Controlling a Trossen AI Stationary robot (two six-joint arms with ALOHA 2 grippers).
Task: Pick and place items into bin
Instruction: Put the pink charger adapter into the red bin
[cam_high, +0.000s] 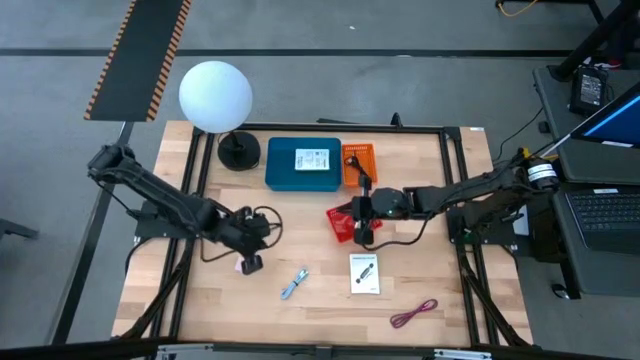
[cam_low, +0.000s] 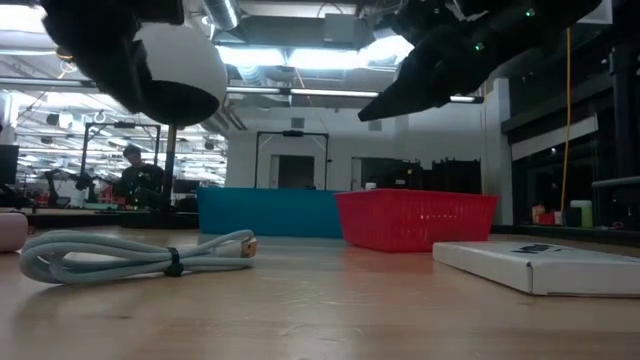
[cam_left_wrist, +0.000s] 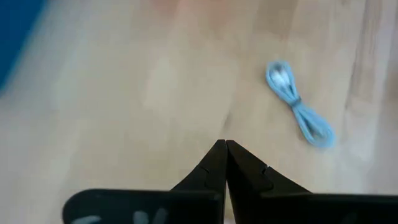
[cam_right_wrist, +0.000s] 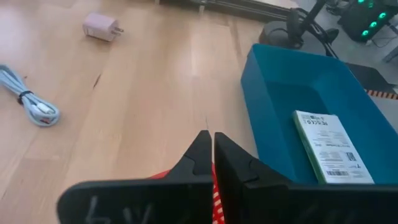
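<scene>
My left gripper (cam_high: 250, 236) is shut and hangs above the bare table, near the pink cube (cam_high: 250, 264). A light blue coiled cable (cam_high: 294, 283) lies on the wood, and the left wrist view shows the same cable (cam_left_wrist: 298, 106) ahead of the gripper (cam_left_wrist: 225, 148). My right gripper (cam_high: 362, 218) is shut and hovers over the red basket (cam_high: 343, 224); in the low view it is raised clear of the basket (cam_low: 415, 220). One white card (cam_high: 365, 273) lies flat on the table. Another white card (cam_right_wrist: 329, 146) lies inside the blue bin (cam_high: 303, 166). A maroon cable (cam_high: 414, 313) lies near the near edge. The green piece is not visible.
The white globe lamp (cam_high: 215, 96) on its black base (cam_high: 238, 152) stands left of the bin. An orange object (cam_high: 358, 160) sits at the bin's right side. Black cable loops (cam_high: 265, 222) lie by the left gripper. Bare wood shows between the grippers.
</scene>
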